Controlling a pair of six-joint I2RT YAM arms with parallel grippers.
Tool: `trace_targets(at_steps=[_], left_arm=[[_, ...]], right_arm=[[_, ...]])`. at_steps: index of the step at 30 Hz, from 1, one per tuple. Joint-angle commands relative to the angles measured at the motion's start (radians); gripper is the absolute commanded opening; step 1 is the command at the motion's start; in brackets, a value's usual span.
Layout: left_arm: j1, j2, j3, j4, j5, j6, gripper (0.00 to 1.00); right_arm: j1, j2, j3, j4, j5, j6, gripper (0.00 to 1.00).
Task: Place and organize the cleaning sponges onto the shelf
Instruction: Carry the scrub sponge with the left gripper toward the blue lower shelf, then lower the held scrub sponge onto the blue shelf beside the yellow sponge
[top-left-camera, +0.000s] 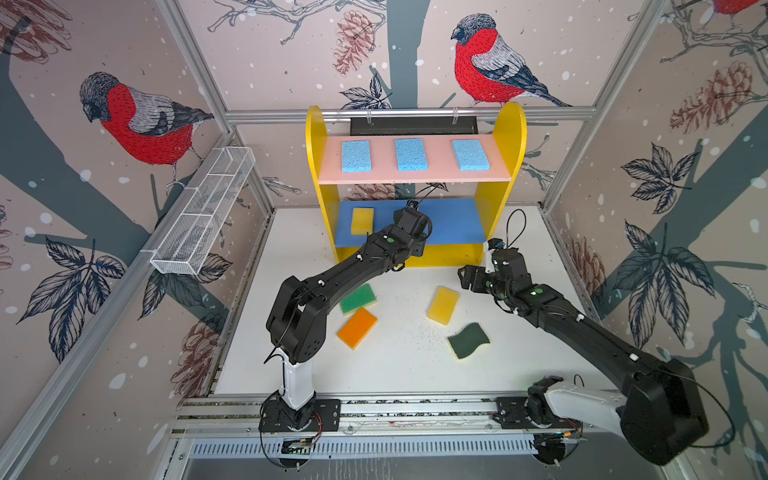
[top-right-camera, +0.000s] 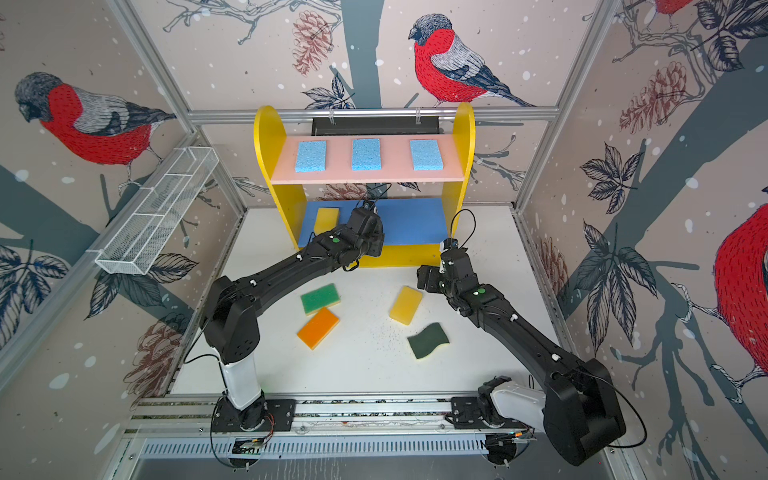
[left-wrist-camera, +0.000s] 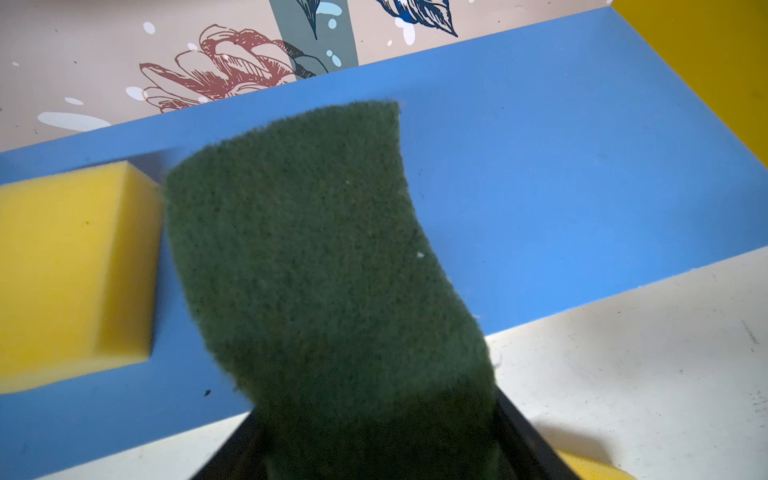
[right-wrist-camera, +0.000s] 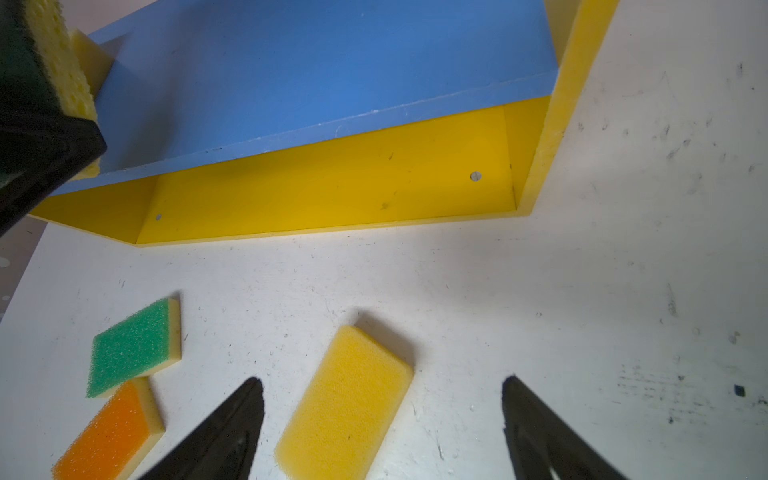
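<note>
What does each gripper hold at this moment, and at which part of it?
The left gripper holds a wavy dark-green scourer by one short end. The right gripper holds nothing; its jaws stand open.

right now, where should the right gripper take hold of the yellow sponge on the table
Pinch the yellow sponge across its two long sides, mid-length, coming down from above. It lies flat on the table, so only its top and edges are free, and its narrow width fits the open right gripper.
</note>
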Motion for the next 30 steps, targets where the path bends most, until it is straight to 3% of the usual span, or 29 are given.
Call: trace_targets(at_steps=[1,30], left_arm=[[0.002,0.006,0.012,0.053,-0.017,0.029,0.67],[0.031,0.079,0.02,0.175,-0.04,0.108,0.67]], right_arm=[[0.002,0.009,0.013,0.019,-0.009,-0.009,0.89],[0.002,0.011,0.026,0.029,-0.04,0.025,0.89]])
